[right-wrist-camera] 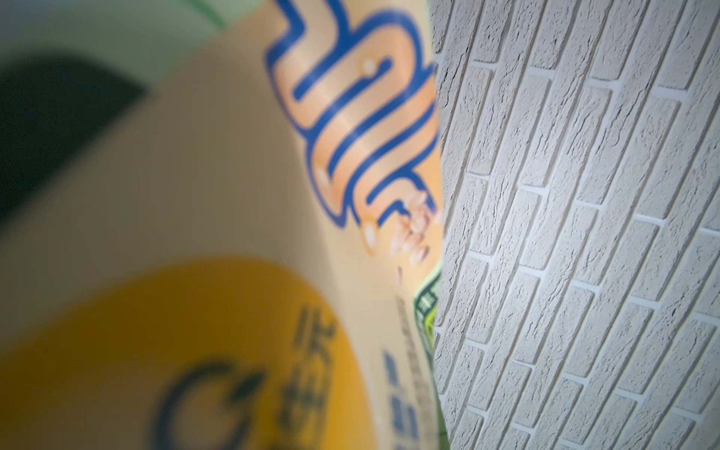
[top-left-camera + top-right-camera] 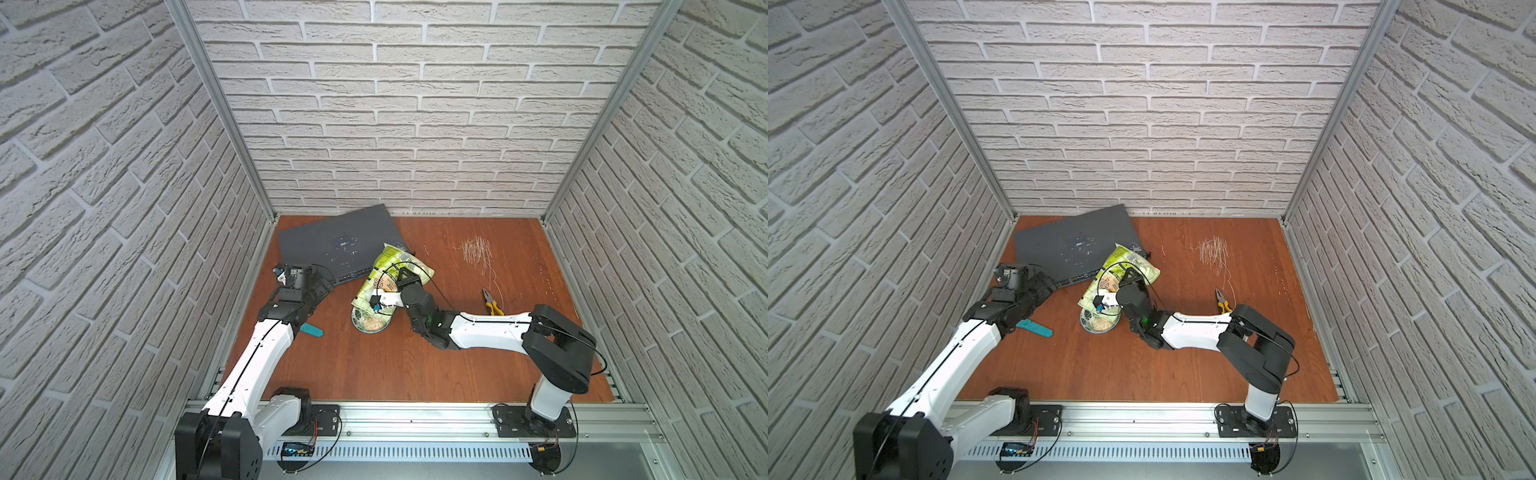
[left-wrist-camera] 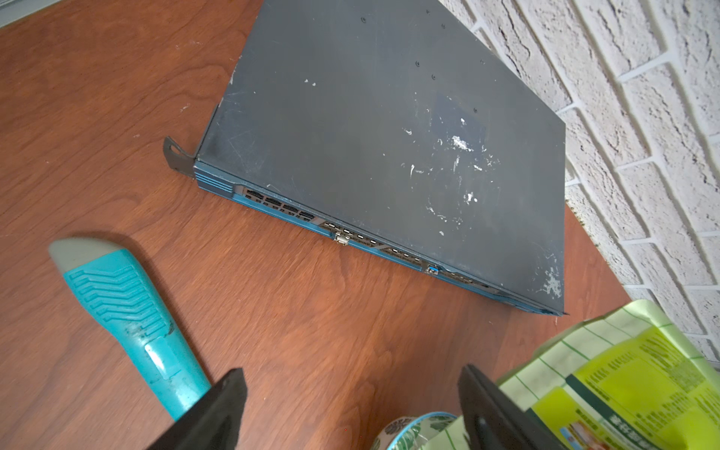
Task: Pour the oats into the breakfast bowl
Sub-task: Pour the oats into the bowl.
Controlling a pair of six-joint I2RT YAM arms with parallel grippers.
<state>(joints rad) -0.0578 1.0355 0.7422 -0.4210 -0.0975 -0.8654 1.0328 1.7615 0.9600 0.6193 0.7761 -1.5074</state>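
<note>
Figure. Oats and breakfast bowl on the table (image 2: 374,374), seen in both top views and the left wrist view.

The right end effector (image 2: 405,277) is pinching the light-green pouch (image 2: 388,266) across its middle. The pouch is tilted, its sealed end raised toward the back wall and its lower end over the far rim of the breakfast bowl (image 2: 358,320). The bowl therefore lies just below and in front of this end effector, near the middle of the table. A pale heap of oats (image 2: 376,324) rests inside the bowl. The pouch mouth is hidden behind the wrist, so it is unclear whether it touches the rim. In the right wrist view the pouch (image 1: 195,233) fills most of the picture, blurred and very close.

The left end effector (image 3: 350,393) has its fingers (image 3: 233,389) spread, with only bare table between them. In this view the bowl (image 3: 405,428) and the pouch (image 3: 623,382) lie just beside one finger.

A grey network switch (image 2: 340,245) lies behind the pouch. A teal-handled tool (image 2: 311,330) lies beside the left arm, and pliers (image 2: 492,305) lie well apart to the right.
</note>
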